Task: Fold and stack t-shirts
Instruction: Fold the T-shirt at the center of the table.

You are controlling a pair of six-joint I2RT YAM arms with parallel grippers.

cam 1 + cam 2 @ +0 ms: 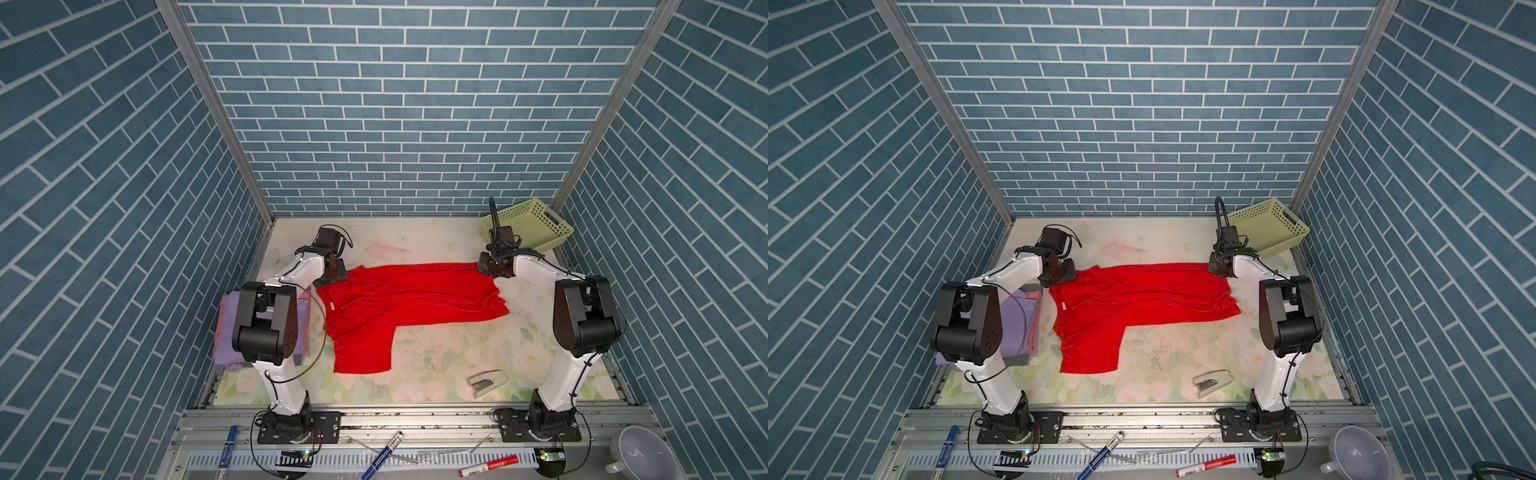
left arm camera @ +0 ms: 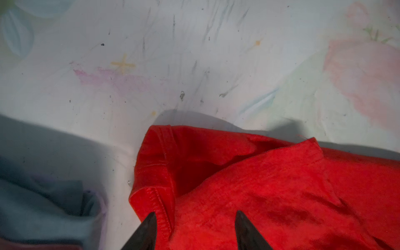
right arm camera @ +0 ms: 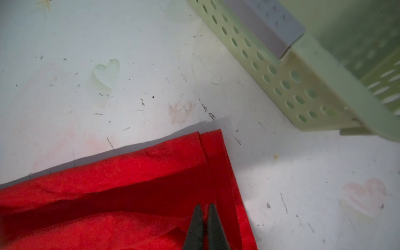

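A bright red t-shirt [image 1: 407,299] [image 1: 1142,299] lies spread and rumpled across the middle of the table, with one sleeve pointing toward the front. My left gripper [image 1: 331,274] [image 2: 194,214] hovers open over the shirt's far left sleeve hem [image 2: 155,199], its fingertips [image 2: 152,216] straddling the cloth. My right gripper [image 1: 487,270] [image 3: 203,207] is shut on the shirt's far right corner [image 3: 212,162], a sliver of red between the tips. A stack of folded t-shirts, lavender [image 1: 226,332] [image 1: 1017,320] with salmon-pink edges, sits at the left, partly hidden by the left arm.
A pale yellow-green perforated basket [image 1: 528,224] [image 3: 281,75] stands at the far right corner, close behind the right gripper. A stapler [image 1: 486,383] lies near the table's front right. Markers and a mug [image 1: 642,453] rest by the front rail.
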